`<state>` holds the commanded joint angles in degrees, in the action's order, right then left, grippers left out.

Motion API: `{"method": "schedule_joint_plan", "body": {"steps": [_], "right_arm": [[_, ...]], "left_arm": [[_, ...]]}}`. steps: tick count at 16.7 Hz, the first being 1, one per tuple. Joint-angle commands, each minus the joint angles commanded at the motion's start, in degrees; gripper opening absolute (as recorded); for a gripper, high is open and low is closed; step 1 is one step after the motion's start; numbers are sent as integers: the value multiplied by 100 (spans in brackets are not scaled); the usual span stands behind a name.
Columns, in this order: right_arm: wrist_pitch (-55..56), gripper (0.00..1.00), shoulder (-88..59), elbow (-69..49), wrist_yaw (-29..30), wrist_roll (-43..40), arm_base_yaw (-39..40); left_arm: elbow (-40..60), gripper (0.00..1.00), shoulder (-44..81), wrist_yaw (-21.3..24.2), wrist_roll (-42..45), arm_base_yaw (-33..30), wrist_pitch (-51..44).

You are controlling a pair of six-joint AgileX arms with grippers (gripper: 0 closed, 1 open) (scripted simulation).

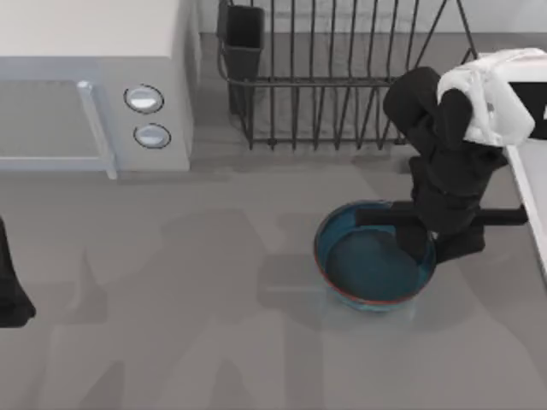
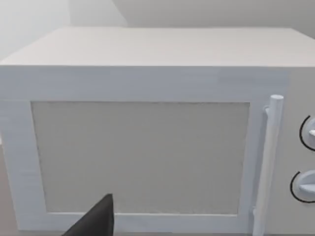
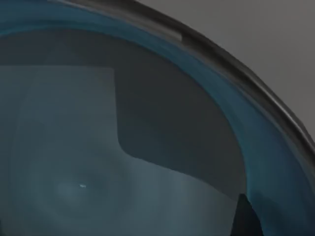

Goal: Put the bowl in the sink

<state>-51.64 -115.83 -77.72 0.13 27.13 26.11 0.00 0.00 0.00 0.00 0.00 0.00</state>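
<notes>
The blue bowl point(image 1: 369, 260) with its reddish-brown rim rests on the grey counter, right of centre. My right gripper point(image 1: 438, 248) is down at the bowl's right rim, open, with one finger inside the bowl and the other outside it. In the right wrist view the bowl's point(image 3: 123, 147) dark teal inside is very close, and one fingertip point(image 3: 243, 216) stands inside, apart from the wall. A strip of the sink's white rim point(image 1: 528, 196) runs along the right edge of the top view. My left arm point(image 1: 10, 295) is parked at the far left edge.
A white microwave point(image 1: 94, 85) stands at the back left and faces the left wrist camera point(image 2: 147, 147). The black wire dish rack point(image 1: 342, 77) with a dark cup holder point(image 1: 244, 43) stands behind the bowl. Bare counter lies in front and to the left.
</notes>
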Motion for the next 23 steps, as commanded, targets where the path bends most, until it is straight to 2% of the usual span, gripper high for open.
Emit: {"method": "schedule_joint_plan", "body": {"steps": [12, 19, 23], "right_arm": [[-3086, 0, 494, -2551, -3, -31, -28], [-3101, 0, 510, -2603, -25, -50, -62], [-2272, 0, 625, -2315, -287, -321, -726]], "left_arm": [[0, 100, 0, 0, 0, 0, 0], [0, 100, 0, 0, 0, 0, 0], [0, 100, 0, 0, 0, 0, 0]]}}
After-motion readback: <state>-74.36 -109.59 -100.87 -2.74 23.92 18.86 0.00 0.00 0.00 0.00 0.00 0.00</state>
